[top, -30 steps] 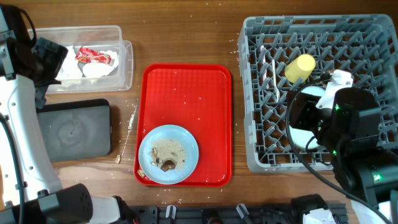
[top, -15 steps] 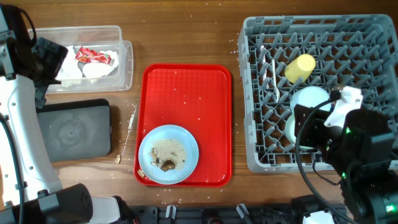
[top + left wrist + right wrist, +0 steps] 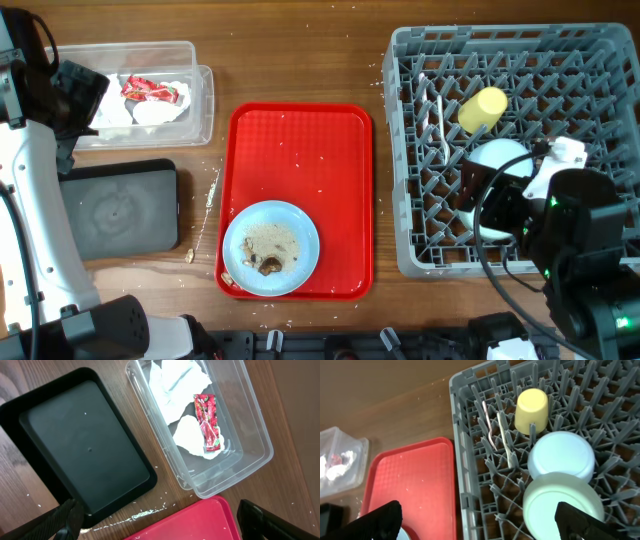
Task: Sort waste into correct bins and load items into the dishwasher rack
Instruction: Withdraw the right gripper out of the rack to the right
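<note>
My right gripper (image 3: 479, 522) hangs open and empty above the near left part of the dishwasher rack (image 3: 465, 460). In the rack lie a yellow-green cup (image 3: 532, 409), a small light blue bowl (image 3: 561, 456) face down, a pale green bowl (image 3: 560, 505) beside it and white cutlery (image 3: 505, 440). The light blue plate (image 3: 270, 248) with brown scraps (image 3: 268, 262) sits on the red tray (image 3: 300, 150). My left gripper (image 3: 160, 522) is open over the table between the black tray (image 3: 85, 450) and the clear tub (image 3: 250, 420). The tub holds white napkins (image 3: 175, 380) and a red wrapper (image 3: 207, 422).
White crumbs (image 3: 145, 515) lie on the wood between the black tray and the red tray's corner (image 3: 190, 522). My right arm (image 3: 570, 240) covers the rack's near right corner. The left arm (image 3: 50, 110) stands at the table's left edge beside the tub.
The right gripper has opened wide and drawn back from the bowls in the rack, leaving the pale green bowl there. The left arm has not moved.
</note>
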